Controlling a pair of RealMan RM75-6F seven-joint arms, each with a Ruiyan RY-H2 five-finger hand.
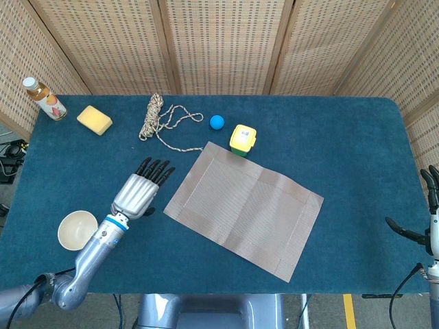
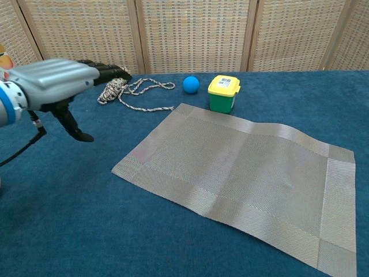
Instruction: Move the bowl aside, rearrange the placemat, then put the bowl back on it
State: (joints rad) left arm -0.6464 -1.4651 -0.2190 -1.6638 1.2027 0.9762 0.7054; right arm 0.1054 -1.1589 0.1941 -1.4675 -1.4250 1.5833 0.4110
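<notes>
Blue-carpeted table (image 1: 343, 137), bearing several things. Just right of the left hand (image 1: 137, 194): grey woven placemat (image 1: 243, 205), lying askew, slightly rippled. Close behind and left of that hand, beside the forearm: cream bowl (image 1: 77, 229), upright, off the placemat. Ahead of the fingertips: coiled rope (image 1: 156, 116). Farther ahead and left: yellow sponge (image 1: 94, 119) and bottle (image 1: 44, 99). Ahead and right: blue ball (image 1: 217, 122), then green container with yellow lid (image 1: 243, 139) touching the placemat's far corner.

Cream bowl (image 1: 77, 229), seemingly grey-brown placemat (image 1: 243, 207)
</notes>
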